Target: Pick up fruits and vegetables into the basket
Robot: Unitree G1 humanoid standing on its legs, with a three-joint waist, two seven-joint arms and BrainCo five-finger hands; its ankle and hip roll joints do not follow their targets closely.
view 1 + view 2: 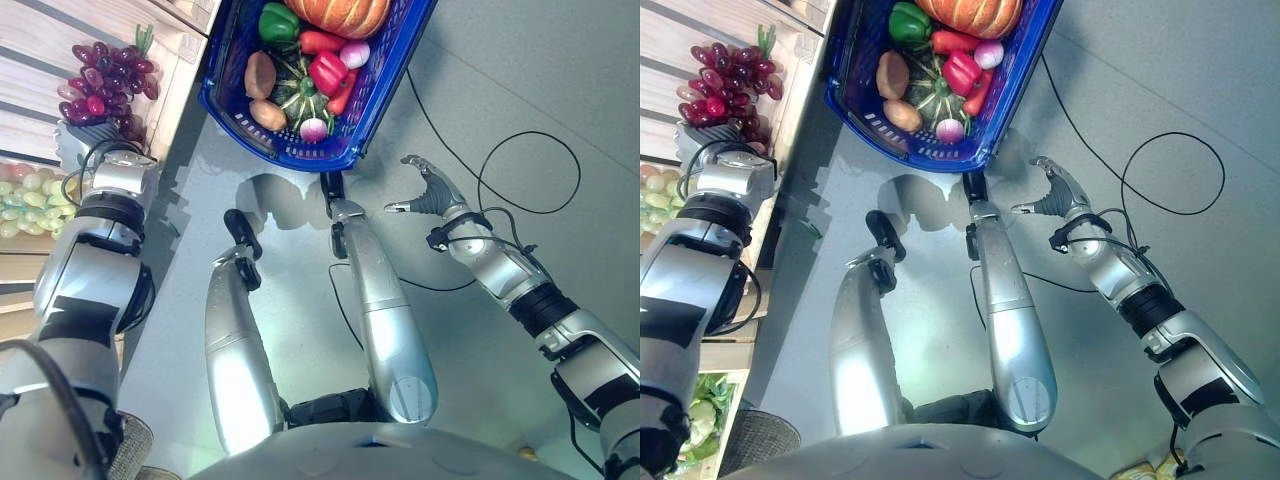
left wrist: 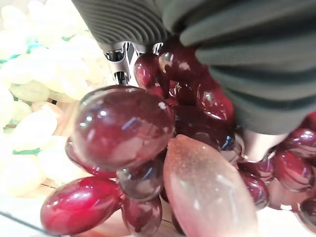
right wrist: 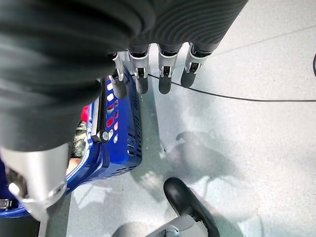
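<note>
A bunch of red grapes (image 1: 105, 75) lies on a wooden shelf at the left. My left hand (image 1: 95, 132) is right up against it, and in the left wrist view the red grapes (image 2: 123, 128) press against the hand, with its fingers hidden among them. The blue basket (image 1: 300, 158) stands on the floor ahead. It holds a pumpkin (image 1: 340, 14), a green pepper (image 1: 278, 22), a red pepper (image 1: 328, 72), a potato (image 1: 259, 74) and other vegetables. My right hand (image 1: 430, 195) hovers open and empty just right of the basket (image 3: 123, 128), its fingers (image 3: 165, 74) straight.
Pale green grapes (image 1: 25, 195) lie on the shelf below the red bunch. Leafy greens (image 1: 700, 420) sit lower on the shelf. Grey floor spreads to the right of the basket.
</note>
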